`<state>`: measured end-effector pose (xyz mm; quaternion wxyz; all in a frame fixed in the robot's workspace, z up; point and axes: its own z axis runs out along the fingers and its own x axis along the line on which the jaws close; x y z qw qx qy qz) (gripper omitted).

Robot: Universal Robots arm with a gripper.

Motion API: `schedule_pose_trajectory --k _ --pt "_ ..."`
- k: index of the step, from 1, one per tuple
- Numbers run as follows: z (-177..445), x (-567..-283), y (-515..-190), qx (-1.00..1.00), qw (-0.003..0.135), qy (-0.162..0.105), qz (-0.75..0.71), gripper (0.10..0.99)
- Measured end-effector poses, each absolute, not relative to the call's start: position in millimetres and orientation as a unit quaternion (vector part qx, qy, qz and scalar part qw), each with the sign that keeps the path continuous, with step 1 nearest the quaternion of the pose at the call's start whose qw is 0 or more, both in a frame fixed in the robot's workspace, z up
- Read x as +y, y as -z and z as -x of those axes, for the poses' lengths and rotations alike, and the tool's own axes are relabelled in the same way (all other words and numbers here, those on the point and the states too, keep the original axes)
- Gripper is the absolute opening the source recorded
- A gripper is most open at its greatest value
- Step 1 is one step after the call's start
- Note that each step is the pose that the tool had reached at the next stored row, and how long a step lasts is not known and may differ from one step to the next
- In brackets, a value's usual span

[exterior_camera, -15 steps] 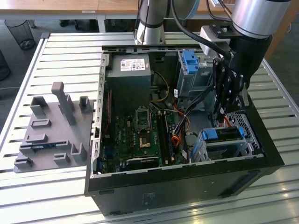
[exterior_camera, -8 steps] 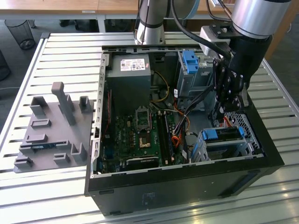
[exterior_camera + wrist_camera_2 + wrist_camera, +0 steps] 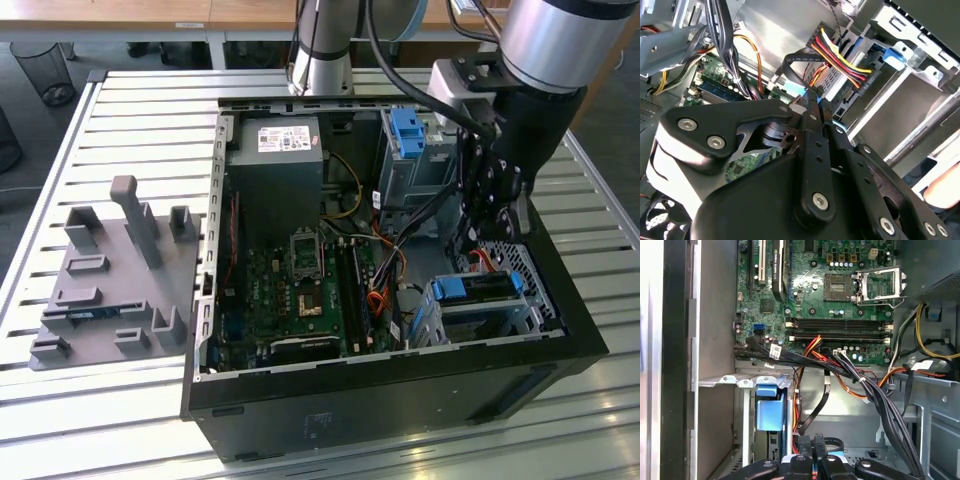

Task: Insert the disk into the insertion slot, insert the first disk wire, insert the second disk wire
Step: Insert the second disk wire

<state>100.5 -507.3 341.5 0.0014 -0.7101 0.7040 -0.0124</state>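
Exterior view: high, angled down on open computer case (image 3: 400,380); both wrist views close inside.

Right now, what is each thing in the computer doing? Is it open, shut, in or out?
Gripper: shut on a blue-tipped wire plug.
Disk: seated in the insertion slot.
Computer case: side open, insides showing.
Processor socket: empty, latch frame open.
Taller cage: blue bracket on top.

The open computer case (image 3: 400,360) sits on the slatted table (image 3: 130,120), with a fixture plate (image 3: 110,290) at the exterior view's left. The disk (image 3: 478,288) lies in the insertion slot (image 3: 525,310) at the case's corner, at the exterior view's right of the motherboard (image 3: 300,290).
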Motion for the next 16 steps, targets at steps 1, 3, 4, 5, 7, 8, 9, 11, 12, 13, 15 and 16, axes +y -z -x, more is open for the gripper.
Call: schedule_pose_trajectory --k 1,3,4,5,7,8,9,11,12,13,15,16 --pt "-100.5 -508.7 -341.4 0.704 0.001 0.012 0.71 0.145" --pt "-100.4 -512.6 -341.3 0.704 0.001 0.012 0.71 0.145" --pt "-100.5 -515.1 -341.3 0.704 0.002 0.012 0.71 0.145" --pt "-100.4 -517.3 -341.2 0.704 0.005 0.008 0.71 0.145" --pt "-100.4 -520.3 -341.2 0.704 0.015 -0.001 0.71 0.145" --pt "-100.4 -521.4 -341.1 0.704 0.018 -0.004 0.71 0.145" --pt "-100.4 -522.4 -341.0 0.704 0.021 -0.007 0.71 0.145" --pt "-100.4 -524.3 -340.5 0.704 0.022 -0.007 0.71 0.145" --pt "-100.4 -525.1 -340.1 0.704 0.022 -0.007 0.71 0.145" --pt "-100.4 -525.9 -339.9 0.704 0.022 -0.007 0.71 0.145" --pt "-100.4 -527.3 -339.5 0.704 0.022 -0.007 0.71 0.145" --pt "-100.4 -528.2 -339.3 0.704 0.022 -0.007 0.71 0.145"
